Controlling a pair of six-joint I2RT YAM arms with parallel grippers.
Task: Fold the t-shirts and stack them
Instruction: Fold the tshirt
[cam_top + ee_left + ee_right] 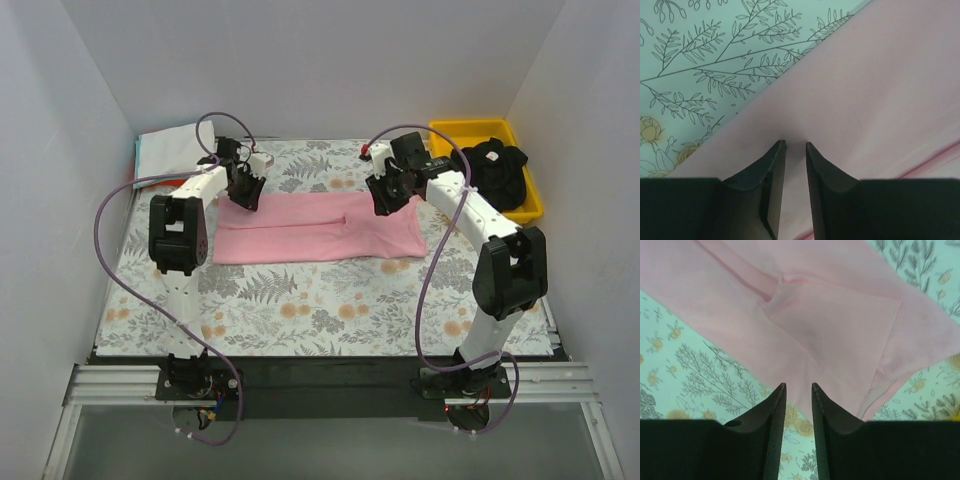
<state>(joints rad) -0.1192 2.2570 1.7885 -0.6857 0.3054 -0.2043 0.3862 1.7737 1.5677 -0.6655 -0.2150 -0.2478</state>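
A lab test booth: white walls [320,70] box in the surface [330,300], robot arms [178,240] bolted at its near edge.

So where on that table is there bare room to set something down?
The widest bare stretch is the floral tablecloth between the pink t-shirt and the arm bases. A narrower strip lies beyond the shirt. Crowded: folded stack far left, yellow tray with the black t-shirt far right.
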